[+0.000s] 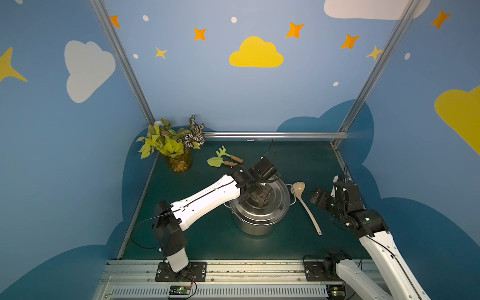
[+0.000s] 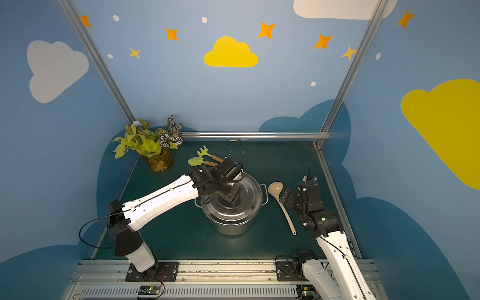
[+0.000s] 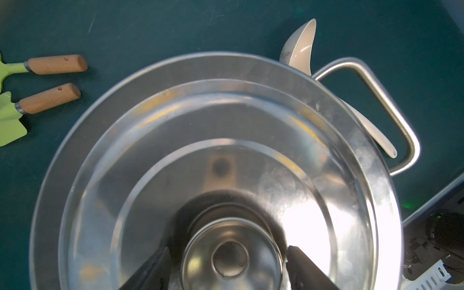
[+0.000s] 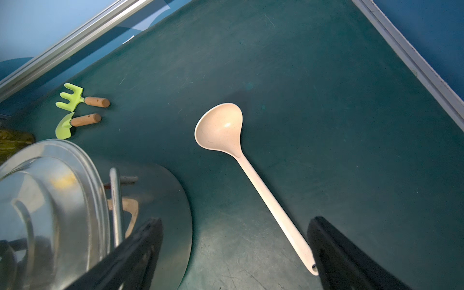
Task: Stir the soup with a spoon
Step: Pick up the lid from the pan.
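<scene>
The left gripper (image 1: 262,195) hangs over the round steel lid (image 1: 259,217) of the shiny steel stockpot (image 1: 249,230), jaws spread either side of the lid's small metal knob (image 3: 229,259) without pinching it. It should centre on the knob, close squarely, then lift straight up. The long cream plastic spoon (image 4: 261,188) lies on the dark green mat (image 1: 197,233) just beside the pot, under the wide-open right gripper (image 4: 234,221).
</scene>
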You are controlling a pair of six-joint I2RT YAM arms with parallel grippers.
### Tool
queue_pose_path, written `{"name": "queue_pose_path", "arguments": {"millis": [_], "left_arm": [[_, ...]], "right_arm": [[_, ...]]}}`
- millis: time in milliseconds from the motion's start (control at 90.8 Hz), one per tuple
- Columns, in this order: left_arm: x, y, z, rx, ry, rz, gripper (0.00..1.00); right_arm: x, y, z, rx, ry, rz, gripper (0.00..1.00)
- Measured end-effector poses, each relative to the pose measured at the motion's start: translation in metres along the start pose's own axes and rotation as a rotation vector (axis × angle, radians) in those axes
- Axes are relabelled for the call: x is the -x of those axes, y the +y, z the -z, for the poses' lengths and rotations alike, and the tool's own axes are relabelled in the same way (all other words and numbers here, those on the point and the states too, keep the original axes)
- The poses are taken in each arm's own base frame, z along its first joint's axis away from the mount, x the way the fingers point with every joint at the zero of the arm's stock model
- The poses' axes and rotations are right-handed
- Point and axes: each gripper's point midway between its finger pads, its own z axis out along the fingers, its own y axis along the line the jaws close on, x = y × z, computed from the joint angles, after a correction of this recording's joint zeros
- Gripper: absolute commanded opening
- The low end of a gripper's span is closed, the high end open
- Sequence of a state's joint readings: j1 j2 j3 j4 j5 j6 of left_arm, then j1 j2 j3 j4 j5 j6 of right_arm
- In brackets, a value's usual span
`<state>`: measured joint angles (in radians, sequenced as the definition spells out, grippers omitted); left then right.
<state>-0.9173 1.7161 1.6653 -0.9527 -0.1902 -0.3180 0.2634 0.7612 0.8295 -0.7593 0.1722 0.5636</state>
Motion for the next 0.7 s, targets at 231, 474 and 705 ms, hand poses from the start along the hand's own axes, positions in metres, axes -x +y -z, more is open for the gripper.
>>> {"name": "queue_pose_path", "arguments": {"millis": [231,474,705], "left_arm": [[-0.0014,-0.0011,-0.0007,-0.007,0.005,-0.001,0.56],[-0.0013,-0.0020,0.0000,-0.010,0.004,-0.001,0.27],[-0.0006,-0.0018,0.0081,-0.011,0.013,-0.008,0.17]], "right_arm": [[-0.0016,-0.0008,-0.0010,-0.002,0.004,0.000,0.97],[-0.0008,-0.0010,0.0013,0.003,-0.005,-0.002,0.97],[-0.0009,-0.0026,0.0012,-0.001,-0.007,-0.005,0.97]]}}
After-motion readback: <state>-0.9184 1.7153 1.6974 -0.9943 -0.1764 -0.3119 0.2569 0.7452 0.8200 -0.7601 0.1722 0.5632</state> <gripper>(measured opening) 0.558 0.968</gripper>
